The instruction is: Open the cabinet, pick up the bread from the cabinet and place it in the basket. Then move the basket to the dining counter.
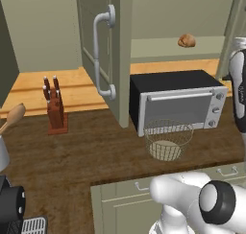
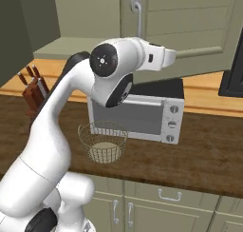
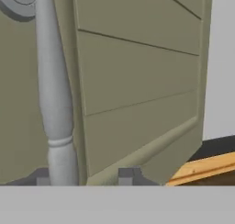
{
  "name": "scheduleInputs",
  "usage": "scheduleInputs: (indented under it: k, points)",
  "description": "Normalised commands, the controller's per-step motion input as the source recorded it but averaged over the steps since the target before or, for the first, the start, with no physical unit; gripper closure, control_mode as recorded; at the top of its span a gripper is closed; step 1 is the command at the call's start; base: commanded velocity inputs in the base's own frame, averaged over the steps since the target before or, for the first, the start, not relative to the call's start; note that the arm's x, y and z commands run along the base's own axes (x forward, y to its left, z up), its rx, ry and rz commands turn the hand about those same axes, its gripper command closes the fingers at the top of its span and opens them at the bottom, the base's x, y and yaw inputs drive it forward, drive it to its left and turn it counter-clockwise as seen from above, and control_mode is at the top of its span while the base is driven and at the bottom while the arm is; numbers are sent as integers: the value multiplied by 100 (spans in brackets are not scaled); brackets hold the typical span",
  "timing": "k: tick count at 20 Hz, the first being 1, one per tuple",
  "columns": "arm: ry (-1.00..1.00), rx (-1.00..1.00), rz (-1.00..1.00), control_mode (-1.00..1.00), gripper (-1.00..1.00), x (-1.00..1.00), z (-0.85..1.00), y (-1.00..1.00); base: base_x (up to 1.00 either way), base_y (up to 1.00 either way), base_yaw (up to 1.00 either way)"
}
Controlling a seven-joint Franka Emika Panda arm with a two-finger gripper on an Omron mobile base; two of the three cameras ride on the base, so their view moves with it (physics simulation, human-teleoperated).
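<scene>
The cabinet's left door [image 1: 122,36] stands swung open with its grey bar handle [image 1: 99,55] facing out. The bread [image 1: 186,40], a small golden-brown roll, lies on the cabinet shelf above the microwave. In the hand view my gripper [image 3: 85,176] is open around the right door's grey handle [image 3: 56,94], which stands close to the left fingertip [image 3: 43,178]. That right door [image 2: 190,26] is partly swung out. The wire basket [image 1: 168,141] [image 2: 104,141] stands on the dark counter in front of the microwave. The dining counter is out of view.
A black and silver microwave [image 1: 178,101] [image 2: 142,117] sits under the open cabinet. A knife block [image 1: 55,111] stands to the left on the dark wooden counter [image 1: 96,151]. A wooden spoon [image 1: 14,117] sticks up at the far left. Low green cabinets [image 2: 156,202] run below.
</scene>
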Motion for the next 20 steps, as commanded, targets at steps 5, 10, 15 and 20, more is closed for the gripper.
scheduleInputs:
  k: [5, 10, 15, 20]
  points:
    - [15, -12, -6, -100, -100, -100, 0, -7, 0, 0, 0]
    - [11, -39, -5, -100, -100, -100, 0, 83, 0, 0, 0]
    - [6, -48, -8, -100, -100, -91, 10, 100, 0, 0, 0]
    - [19, -45, -16, -100, -100, 19, 35, 100, 0, 0, 0]
